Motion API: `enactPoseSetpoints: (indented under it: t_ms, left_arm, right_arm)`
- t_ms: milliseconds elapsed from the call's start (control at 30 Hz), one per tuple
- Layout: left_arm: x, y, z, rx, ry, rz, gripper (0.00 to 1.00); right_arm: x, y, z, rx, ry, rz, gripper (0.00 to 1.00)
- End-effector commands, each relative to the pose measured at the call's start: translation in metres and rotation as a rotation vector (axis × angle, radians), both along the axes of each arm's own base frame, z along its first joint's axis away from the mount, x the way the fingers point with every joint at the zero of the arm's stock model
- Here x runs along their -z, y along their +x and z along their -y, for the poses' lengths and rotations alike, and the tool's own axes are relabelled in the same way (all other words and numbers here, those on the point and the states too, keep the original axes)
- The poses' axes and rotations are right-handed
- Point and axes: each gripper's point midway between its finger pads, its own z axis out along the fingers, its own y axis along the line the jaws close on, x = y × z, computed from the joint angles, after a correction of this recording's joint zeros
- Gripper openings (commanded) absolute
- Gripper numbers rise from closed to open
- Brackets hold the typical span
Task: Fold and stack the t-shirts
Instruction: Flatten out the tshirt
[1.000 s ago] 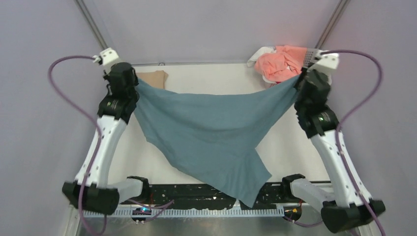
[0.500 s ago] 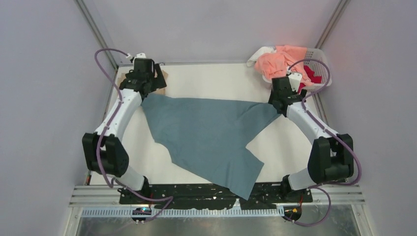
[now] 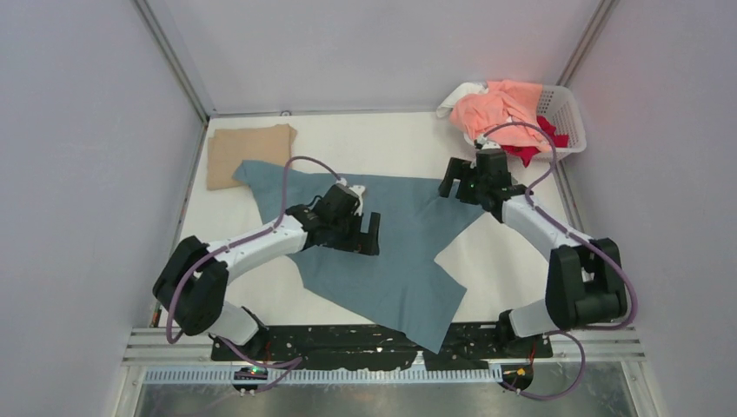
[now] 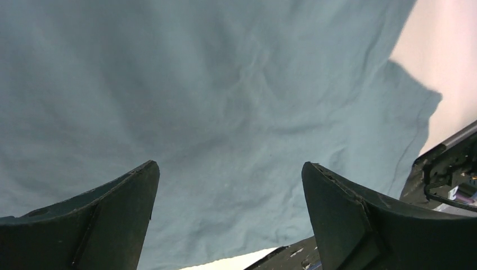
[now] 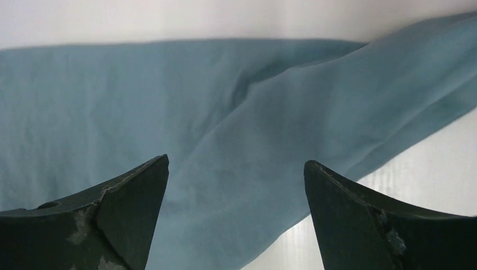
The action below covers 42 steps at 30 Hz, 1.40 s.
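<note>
White table [image 3: 382, 139] under spread teal t-shirt [image 3: 400, 261], folded tan t-shirt [image 3: 250, 152], white basket [image 3: 569, 117].

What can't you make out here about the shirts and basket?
Top view: whatever lies in the white plastic lattice basket under the peach-pink shirt and red shirt is covered.
Top view: the left arm hides part of the dusty teal-blue t-shirt.
Both wrist views: frame edges cut that shirt off.
Top view: folded tan shirt layers too small to count.
</note>
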Motion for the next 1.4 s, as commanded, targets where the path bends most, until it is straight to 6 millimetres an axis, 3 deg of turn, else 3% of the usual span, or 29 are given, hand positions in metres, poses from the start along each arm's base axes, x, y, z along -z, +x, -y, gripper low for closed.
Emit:
enactPoseSetpoints:
  t_ms: [0, 167, 300, 433, 567, 667, 800, 967, 1067, 1167, 1200, 1233, 1267, 1300, 1333, 1367]
  left_arm:
    - [0.02, -0.006, 0.008, -0.043, -0.069, -0.085, 1.0]
    - [0.058, 0.002, -0.017, -0.138, 0.028, -0.166, 1.0]
    - [0.084, 0.022, -0.055, -0.291, 0.043, -0.271, 1.0]
    - [0.094, 0.049, -0.094, -0.45, 0.086, -0.327, 1.0]
    - [0.086, 0.087, -0.117, -0.549, 0.047, -0.337, 0.99]
    - [0.072, 0.119, -0.14, -0.616, 0.066, -0.315, 1.0]
    - [0.055, 0.172, -0.165, -0.67, 0.072, -0.23, 1.0]
    - [0.024, 0.218, -0.17, -0.654, 0.063, -0.164, 1.0]
    - [0.0, 0.223, -0.158, -0.587, 0.002, -0.121, 1.0]
    - [-0.028, 0.203, -0.146, -0.518, -0.015, -0.036, 0.99]
    - [-0.041, 0.189, -0.142, -0.5, -0.012, -0.004, 1.0]
    - [-0.048, 0.171, -0.137, -0.478, 0.005, 0.024, 0.99]
    - [-0.065, 0.152, -0.132, -0.452, 0.016, 0.088, 1.0]
    - [-0.068, 0.13, -0.127, -0.426, 0.036, 0.124, 1.0]
    - [-0.067, 0.106, -0.122, -0.408, 0.078, 0.156, 1.0]
    - [-0.052, 0.073, -0.109, -0.344, 0.127, 0.156, 1.0]
  right_arm:
    - [0.013, 0.009, -0.04, -0.118, 0.083, -0.035, 0.95]
    - [0.049, 0.004, -0.068, -0.143, 0.066, -0.152, 0.95]
    - [0.072, -0.02, -0.088, -0.163, 0.064, -0.233, 0.95]
    - [0.078, -0.049, -0.113, -0.185, 0.125, -0.275, 0.95]
    - [0.068, -0.08, -0.148, -0.269, 0.184, -0.293, 0.95]
    - [0.065, -0.116, -0.184, -0.397, 0.222, -0.33, 0.95]
    - [0.058, -0.148, -0.227, -0.594, 0.316, -0.363, 0.95]
    - [0.035, -0.162, -0.242, -0.774, 0.347, -0.329, 0.95]
    - [0.016, -0.154, -0.234, -0.757, 0.321, -0.222, 0.95]
    - [0.003, -0.127, -0.188, -0.596, 0.167, -0.123, 0.95]
    - [0.004, -0.123, -0.175, -0.554, 0.149, -0.119, 0.95]
    - [-0.007, -0.111, -0.152, -0.468, 0.149, -0.085, 0.95]
    - [-0.001, -0.102, -0.126, -0.366, 0.167, -0.098, 0.95]
    - [0.0, -0.104, -0.11, -0.32, 0.186, -0.091, 0.95]
    - [-0.001, -0.094, -0.086, -0.224, 0.209, -0.083, 0.95]
    - [0.0, -0.096, -0.07, -0.168, 0.205, -0.06, 0.95]
